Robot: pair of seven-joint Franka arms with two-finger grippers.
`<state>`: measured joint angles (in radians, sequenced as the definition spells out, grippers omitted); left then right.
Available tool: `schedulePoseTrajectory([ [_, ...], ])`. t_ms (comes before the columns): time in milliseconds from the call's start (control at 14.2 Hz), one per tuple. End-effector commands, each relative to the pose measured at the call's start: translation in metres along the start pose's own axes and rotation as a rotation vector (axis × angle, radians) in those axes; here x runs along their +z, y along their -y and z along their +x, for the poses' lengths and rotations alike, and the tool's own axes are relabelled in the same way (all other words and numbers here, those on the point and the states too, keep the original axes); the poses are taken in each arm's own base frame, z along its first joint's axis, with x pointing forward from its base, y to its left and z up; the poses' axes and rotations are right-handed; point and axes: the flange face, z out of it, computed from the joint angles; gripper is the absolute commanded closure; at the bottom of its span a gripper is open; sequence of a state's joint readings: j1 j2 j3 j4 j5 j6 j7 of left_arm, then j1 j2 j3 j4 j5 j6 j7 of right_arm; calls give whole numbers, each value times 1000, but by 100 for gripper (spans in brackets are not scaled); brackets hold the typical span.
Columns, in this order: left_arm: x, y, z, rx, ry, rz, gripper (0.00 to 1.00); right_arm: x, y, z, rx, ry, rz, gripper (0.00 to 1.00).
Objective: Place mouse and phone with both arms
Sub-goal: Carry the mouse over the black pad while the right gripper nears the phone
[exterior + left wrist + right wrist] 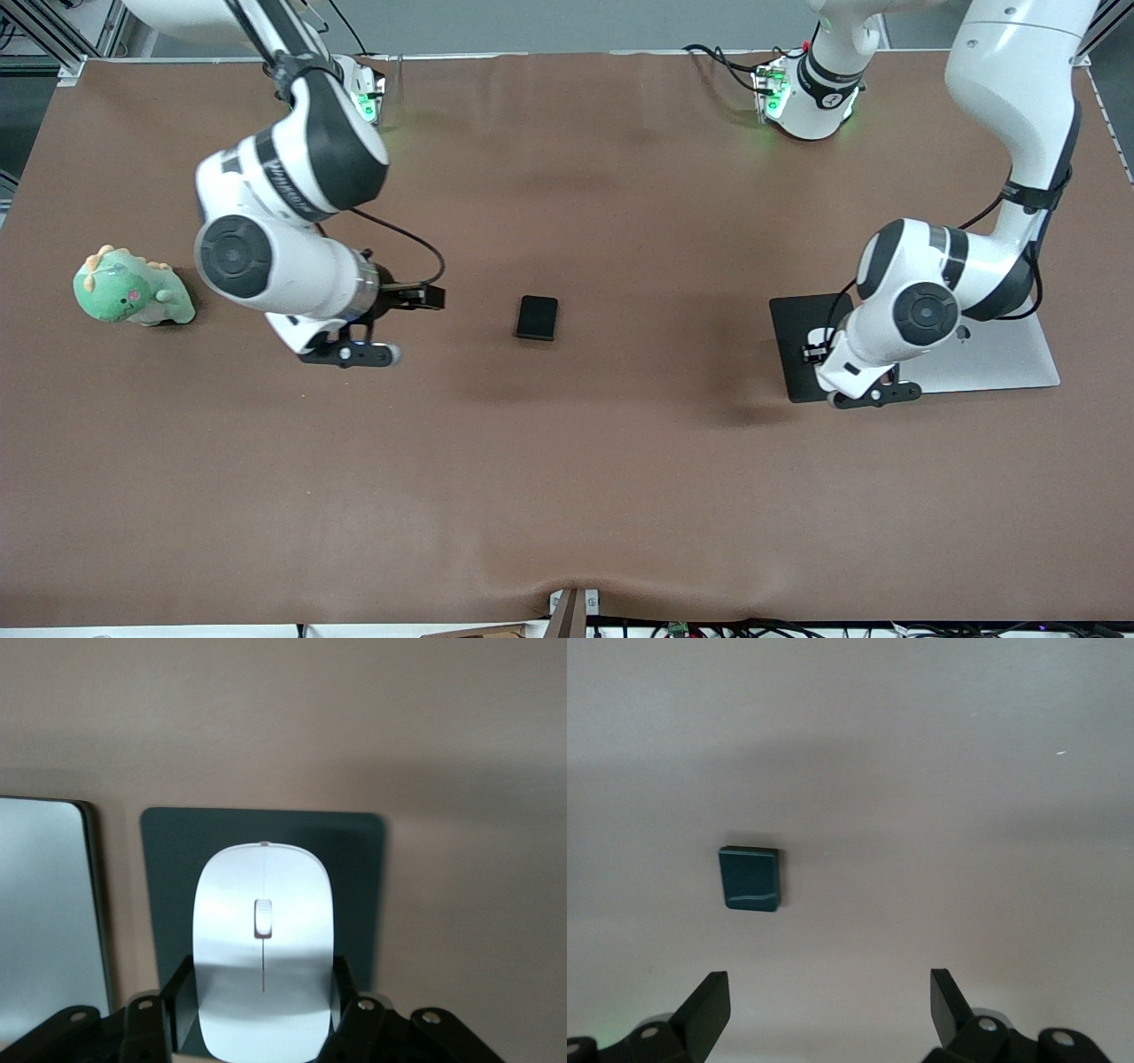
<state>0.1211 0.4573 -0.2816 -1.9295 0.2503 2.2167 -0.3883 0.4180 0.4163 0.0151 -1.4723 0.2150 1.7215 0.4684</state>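
While the left gripper point(263, 1014) sits low over the black mouse pad point(173, 877), its two fingers point(177, 992) flank the sides of the white mouse point(263, 948), which they hold lifted above the pad. In the front view the arm's wrist hides most of the mouse, and only its white edge, much of the pad and the left gripper point(873, 394) show. A flat silver slab point(1001, 354) lies just beside the pad, toward the left arm's end of the table.

One phone point(537, 317) lies flat on the bare brown table point(567, 496) near its middle, at about three o'clock from the right gripper point(350, 353) in the front view. The right gripper is spread wide, holding nothing, and hangs over bare table; its wrist view shows the phone point(749, 878) ahead of the fingers point(709, 1001), with nothing between them.

One green plush dinosaur point(131, 288) sits near the right arm's end of the table, at about nine o'clock from the right gripper, well apart from the phone.

Counted: one mouse, one phone, one pad, one silver slab, one plush toy, two arms.
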Motion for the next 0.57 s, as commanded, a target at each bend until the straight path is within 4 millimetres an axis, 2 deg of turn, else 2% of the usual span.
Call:
schedulePoseTrajectory([
  [0, 17, 33, -19, 63, -24, -7, 100, 22, 27, -1, 45, -15, 11, 0],
  [71, 26, 45, -21, 77, -23, -15, 100, 30, 31, 1, 42, -18, 12, 0],
  [212, 38, 50, -23, 84, -27, -27, 100, 47, 42, 2, 28, -23, 10, 0],
  [424, 46, 46, -24, 89, -29, -38, 100, 73, 55, 3, 13, -14, -2, 0],
  [494, 48, 36, -24, 102, -32, -49, 100, 80, 61, 2, 5, -14, -5, 0],
])
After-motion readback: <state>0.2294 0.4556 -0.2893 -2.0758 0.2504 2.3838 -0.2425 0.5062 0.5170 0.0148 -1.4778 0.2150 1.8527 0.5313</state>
